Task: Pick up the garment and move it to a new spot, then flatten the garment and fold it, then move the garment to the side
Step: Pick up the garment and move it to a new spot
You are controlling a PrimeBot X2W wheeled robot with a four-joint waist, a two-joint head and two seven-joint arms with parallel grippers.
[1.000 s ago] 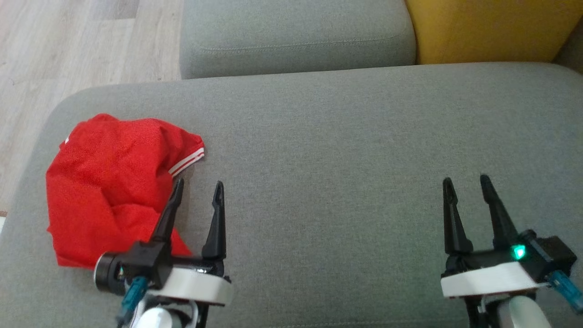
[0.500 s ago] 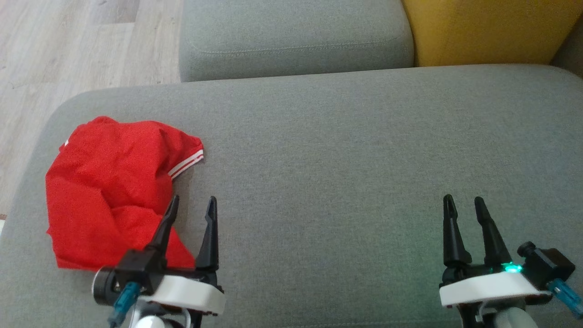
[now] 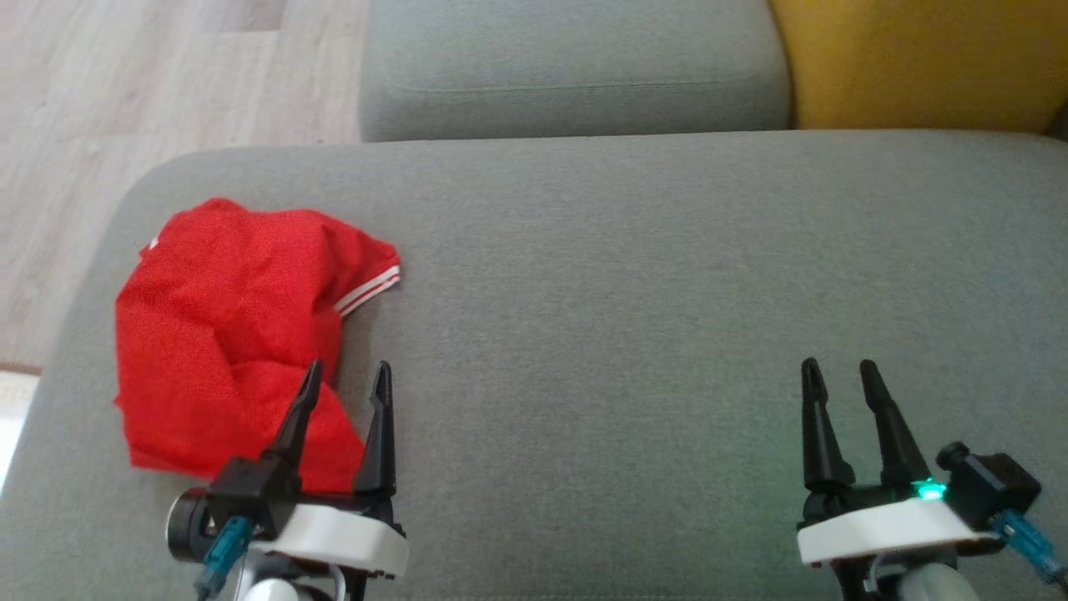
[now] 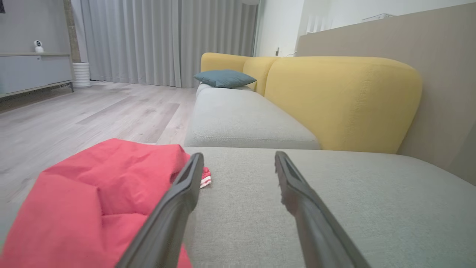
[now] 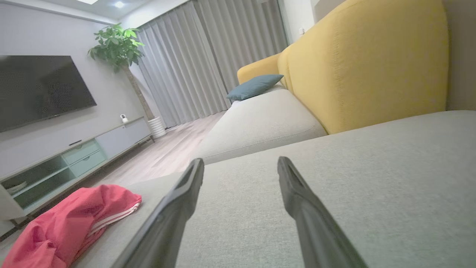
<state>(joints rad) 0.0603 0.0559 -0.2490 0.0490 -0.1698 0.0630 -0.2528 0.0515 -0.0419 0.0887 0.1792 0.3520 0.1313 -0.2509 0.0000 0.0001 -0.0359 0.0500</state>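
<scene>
The garment is a crumpled red shirt with a white-striped cuff, lying on the left end of the grey sofa seat. It also appears as a red heap in the left wrist view and low left in the right wrist view. My left gripper stands open at the lower left, its left finger over the garment's near right edge, nothing between the fingers. My right gripper is open at the lower right over bare cushion, far from the garment.
A second grey seat cushion lies beyond, with a yellow backrest at the far right. Wooden floor borders the sofa's left edge. A blue pillow rests farther along the sofa. A TV unit stands across the room.
Both grippers have drawn back toward the bottom of the head view, staying open. The camera has shifted slightly, so the whole scene sits a bit to the right. The garment lies as before.
</scene>
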